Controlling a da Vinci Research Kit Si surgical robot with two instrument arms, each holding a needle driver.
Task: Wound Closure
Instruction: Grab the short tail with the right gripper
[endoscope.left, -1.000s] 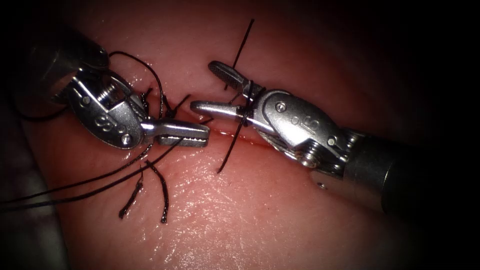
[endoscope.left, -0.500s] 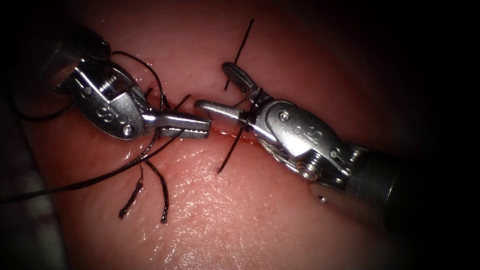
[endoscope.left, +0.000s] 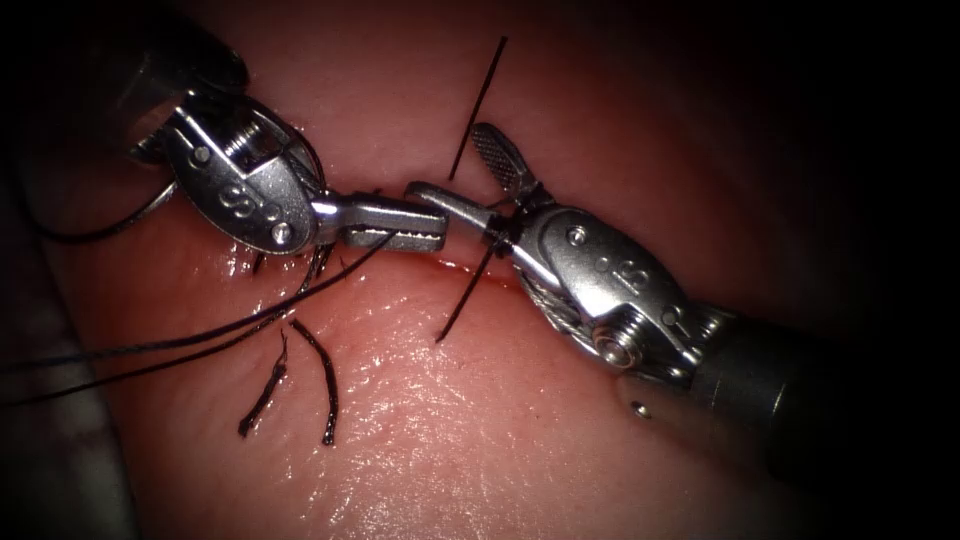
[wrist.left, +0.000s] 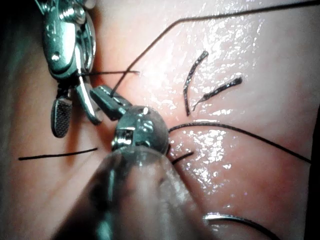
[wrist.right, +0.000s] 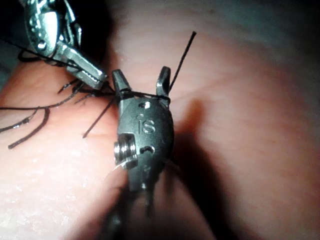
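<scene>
Two tools | left tool (endoscope.left: 425, 226) jaws clamp thread (endoscope.left: 200, 345) | right tool (endoscope.left: 470, 170) jaws wide, thread looped round them

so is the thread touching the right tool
Touching. In the right wrist view the thread lies wrapped across the base of the right tool's open jaws; the endoscope view shows the same wrap.

Bare tissue (endoscope.left: 480, 440) below the cut lies open; thread (endoscope.left: 180, 345) and cut ends (endoscope.left: 325, 385) cross its left.
</scene>
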